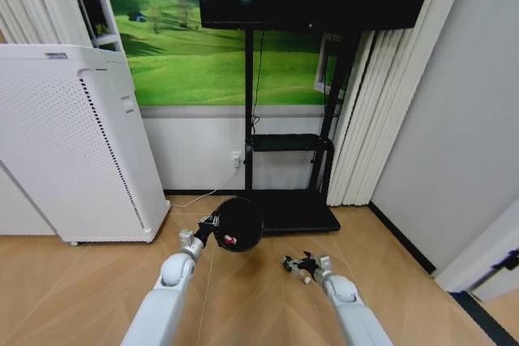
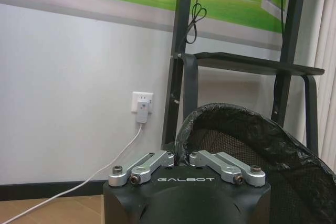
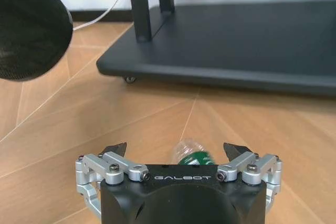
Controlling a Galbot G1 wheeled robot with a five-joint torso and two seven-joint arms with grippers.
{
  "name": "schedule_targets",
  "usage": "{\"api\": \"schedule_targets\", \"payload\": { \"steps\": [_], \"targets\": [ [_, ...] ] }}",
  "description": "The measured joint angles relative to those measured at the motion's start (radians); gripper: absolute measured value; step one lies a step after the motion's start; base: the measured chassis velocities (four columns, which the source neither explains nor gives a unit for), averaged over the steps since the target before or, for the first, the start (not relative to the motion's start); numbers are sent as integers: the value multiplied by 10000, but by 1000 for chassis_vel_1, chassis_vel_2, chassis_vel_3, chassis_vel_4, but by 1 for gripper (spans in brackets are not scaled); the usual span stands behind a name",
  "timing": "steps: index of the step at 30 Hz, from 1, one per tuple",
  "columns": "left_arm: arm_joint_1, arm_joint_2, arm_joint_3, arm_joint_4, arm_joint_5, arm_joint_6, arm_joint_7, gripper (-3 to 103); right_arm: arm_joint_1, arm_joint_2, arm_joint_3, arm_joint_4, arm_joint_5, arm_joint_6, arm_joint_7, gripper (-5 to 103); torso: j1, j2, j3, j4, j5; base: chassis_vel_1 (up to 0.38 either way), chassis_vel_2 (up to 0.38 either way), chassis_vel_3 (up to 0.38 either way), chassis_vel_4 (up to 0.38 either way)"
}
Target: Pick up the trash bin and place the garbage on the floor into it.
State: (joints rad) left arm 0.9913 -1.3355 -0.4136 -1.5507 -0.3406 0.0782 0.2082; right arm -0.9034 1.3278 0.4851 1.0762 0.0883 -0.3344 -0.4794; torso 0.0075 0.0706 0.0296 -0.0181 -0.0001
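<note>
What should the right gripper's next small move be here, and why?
Probably ease the right gripper down around the bottle and close. Its fingers are open with the bottle lying on the floor between them, while the left gripper holds the trash bin by its rim nearby.

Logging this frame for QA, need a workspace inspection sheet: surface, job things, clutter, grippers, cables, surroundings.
Surface: wood-plank floor, bare around the arms.
Job things: trash bin lifted off the floor, lined with a black bag, a red-and-white piece inside; clear bottle with green label lies on the floor.
Clutter: nothing seen.
Grippers: left gripper shut on the bin's rim; right gripper open, low over the bottle.
Cables: white cord from wall outlet to the floor.
Surroundings: white perforated appliance, black TV stand, curtain.
</note>
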Motion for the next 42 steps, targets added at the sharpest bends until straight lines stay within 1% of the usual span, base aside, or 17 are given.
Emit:
{"api": "schedule_targets", "payload": {
  "steps": [1, 2, 4, 8, 10, 14, 16, 17, 18, 20, 21, 22, 25, 35, 36, 42],
  "targets": [
    [28, 43, -17, -34, -13, 14, -17, 7, 161, -4, -75, -173, 21, -205, -41, 100, 0, -1, 1, -1, 2, 0, 0, 0, 0],
    [28, 43, -17, -34, -13, 14, -17, 7, 161, -4, -75, -173, 21, -205, -41, 100, 0, -1, 1, -1, 2, 0, 0, 0, 0],
    [57, 89, -80, -78, -27, 30, -46, 7, 599, -12, -236, -582, 41, -576, -58, 100, 0, 0, 0, 0, -1, 0, 0, 0, 0],
    [69, 92, -131, -127, -57, 100, -109, 7, 1016, -14, -398, -971, -119, -752, -101, 100, 1, -1, 0, 0, 2, 0, 0, 0, 0],
    [64, 94, -160, -215, -81, 172, -173, 7, 1423, -43, -518, -1323, -414, -861, -156, 100, 1, 0, 0, 0, 1, 0, 0, 0, 0],
    [10, 103, -185, -279, -148, 218, -196, 7, 1623, -120, -615, -1431, -531, -1058, -221, 100, 1, 0, 0, 0, 0, 0, 0, 0, 0],
    [-90, 105, -216, -292, -247, 199, 14, 7, 1690, -206, -731, -1473, -628, -1210, -295, 100, 0, 0, 0, 0, 3, 0, 0, 0, 0],
    [-151, 105, -218, -289, -291, 144, 199, 7, 1730, -240, -784, -1532, -694, -1230, -329, 100, 1, 0, 0, 0, 1, 0, 0, 0, 0],
    [-151, 105, -218, -289, -291, 144, 199, 7, 1730, -240, -784, -1532, -694, -1230, -329, 100, 1, 0, 0, 0, 1, 0, 0, 0, 0],
    [-313, 117, -208, -262, -391, 11, 591, 7, 1828, -293, -883, -1688, -822, -1272, -409, 100, 0, -1, 0, -2, 1, 0, 0, 0, 0],
    [-313, 117, -208, -262, -391, 11, 591, 7, 1828, -293, -883, -1688, -822, -1272, -409, 100, 0, -1, 0, -2, 1, 0, 0, 0, 0],
    [-416, 151, -174, -259, -434, -14, 757, 7, 1870, -303, -935, -1784, -907, -1269, -453, 100, 1, 0, 0, -2, 0, 0, 0, 0, 0],
    [-616, 216, -98, -260, -501, -26, 935, 7, 1963, -289, -1002, -2000, -1036, -1210, -477, 100, 0, 0, 0, -2, 3, 0, 0, 0, 0],
    [-1039, 309, 39, -303, -610, 58, 982, 7, 2157, -221, -1240, -2340, -1480, -1157, -673, 100, 1, -1, 0, -1, 2, 0, 0, 0, 0],
    [-1049, 333, 46, -321, -622, 87, 966, 7, 2204, -178, -1306, -2447, -1664, -1182, -720, 100, 1, 0, 0, -1, 0, 0, 0, 0, 0],
    [-972, 400, 30, -375, -629, 111, 938, 7, 2260, -31, -1310, -2795, -1974, -1148, -694, 100, 0, -1, 0, -1, 0, 0, 0, 0, 0]
  ]
}}
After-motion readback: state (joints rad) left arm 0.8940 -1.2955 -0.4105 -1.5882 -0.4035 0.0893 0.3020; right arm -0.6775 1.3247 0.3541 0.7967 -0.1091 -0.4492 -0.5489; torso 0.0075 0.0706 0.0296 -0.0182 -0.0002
